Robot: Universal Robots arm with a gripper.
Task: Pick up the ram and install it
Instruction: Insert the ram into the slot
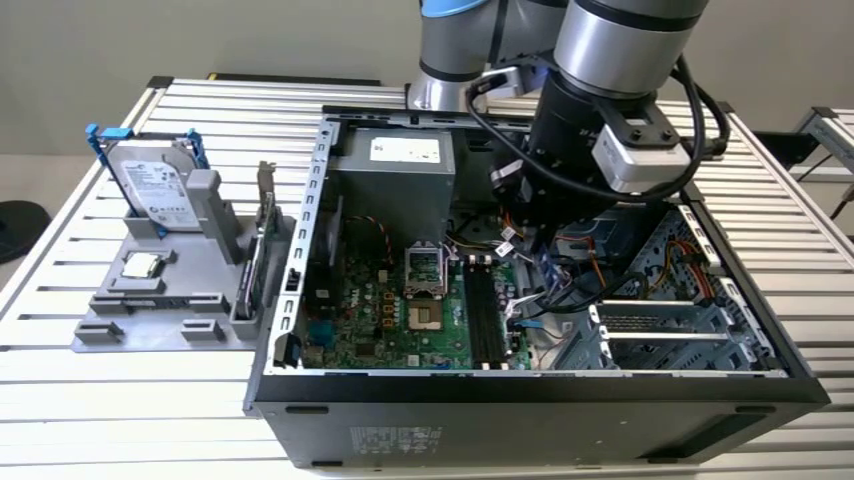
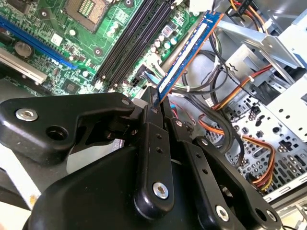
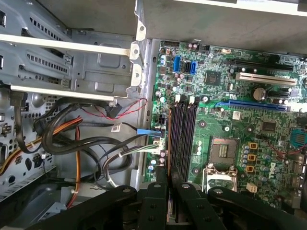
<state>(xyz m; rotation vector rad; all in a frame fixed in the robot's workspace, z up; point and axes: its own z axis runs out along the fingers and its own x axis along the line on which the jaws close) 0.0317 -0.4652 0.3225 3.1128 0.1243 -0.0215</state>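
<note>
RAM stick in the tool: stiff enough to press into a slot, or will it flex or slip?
The ram looks like a thin rigid board, likely stiff lengthwise but fragile to twisting. The tool pinches only near the middle, so the stick could pivot when pushed. It is probably light for its length.

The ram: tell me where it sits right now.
In the second wrist view, the ram is pinched edge-on in the claw, above the cables beside the motherboard's empty black slots.

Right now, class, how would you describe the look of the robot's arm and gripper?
The arm has silver-grey tubular segments with black joints and a blue ring at the top; black cables loop beside it. The gripper is matte black, with flat linkage bars joined by silver screws.
</note>
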